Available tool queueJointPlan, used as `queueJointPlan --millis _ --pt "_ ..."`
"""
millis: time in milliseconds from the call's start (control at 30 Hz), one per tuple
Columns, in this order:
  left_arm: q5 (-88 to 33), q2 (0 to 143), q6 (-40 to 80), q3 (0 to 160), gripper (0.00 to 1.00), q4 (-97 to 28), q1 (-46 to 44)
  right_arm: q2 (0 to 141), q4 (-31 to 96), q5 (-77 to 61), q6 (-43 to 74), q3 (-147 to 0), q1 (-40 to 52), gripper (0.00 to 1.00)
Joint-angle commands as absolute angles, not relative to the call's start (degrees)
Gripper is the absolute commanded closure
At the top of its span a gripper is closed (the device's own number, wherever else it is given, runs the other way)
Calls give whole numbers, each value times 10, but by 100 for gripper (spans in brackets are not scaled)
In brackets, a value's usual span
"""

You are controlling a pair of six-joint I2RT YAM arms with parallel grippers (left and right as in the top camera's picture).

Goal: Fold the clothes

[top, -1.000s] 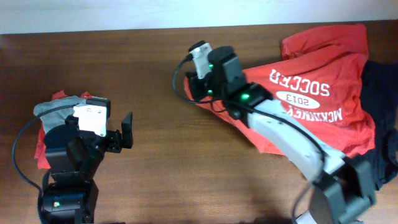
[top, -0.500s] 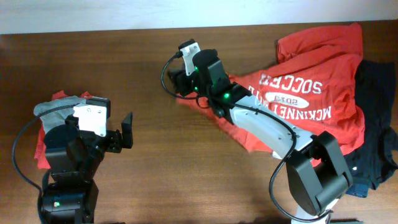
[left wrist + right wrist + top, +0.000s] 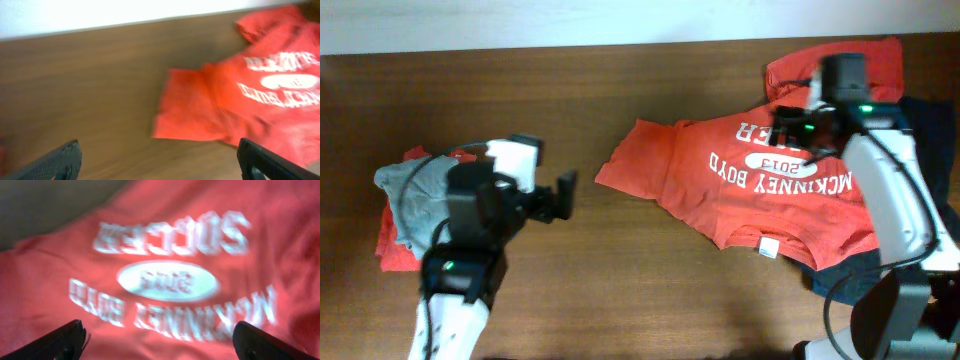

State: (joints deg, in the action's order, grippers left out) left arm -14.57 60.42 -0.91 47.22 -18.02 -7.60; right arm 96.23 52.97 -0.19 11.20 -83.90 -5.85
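left fingers [image 3: 60, 162] and right fingers [image 3: 62, 341] both stand spread wide, holding nothing.

One lettered T-shirt [image 3: 770, 190], one navy garment [image 3: 938, 130], one grey garment [image 3: 415, 195], one plain red garment [image 3: 388, 250], one left arm [image 3: 465, 275], one right arm [image 3: 895, 190], one table [image 3: 620, 300].

Soft, even light; both wrist views blurred, the red T-shirt [image 3: 165, 255] smeared.

Most likely a robotics lab bench: 2 cabled robot arms, the left arm [image 3: 460, 270] and the right arm [image 3: 895, 190], both showing green lights, stand at a brown wood-grain desk [image 3: 620, 260] set against a plain pale wall [image 3: 520, 25]. Clothes [image 3: 770, 200] lie loose on it.
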Motion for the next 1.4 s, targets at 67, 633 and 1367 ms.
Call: queueJointPlan --millis 67,633,1367 --pt "-285 734 82 482 1 -89 -175 966 567 -58 116 -842 -144 1" --pt "-289 1052 494 482 1 149 -274 966 608 -58 84 -842 -192 1" --pt "-91 1060 510 482 50 147 -338 966 611 -58 84 -842 -192 1"
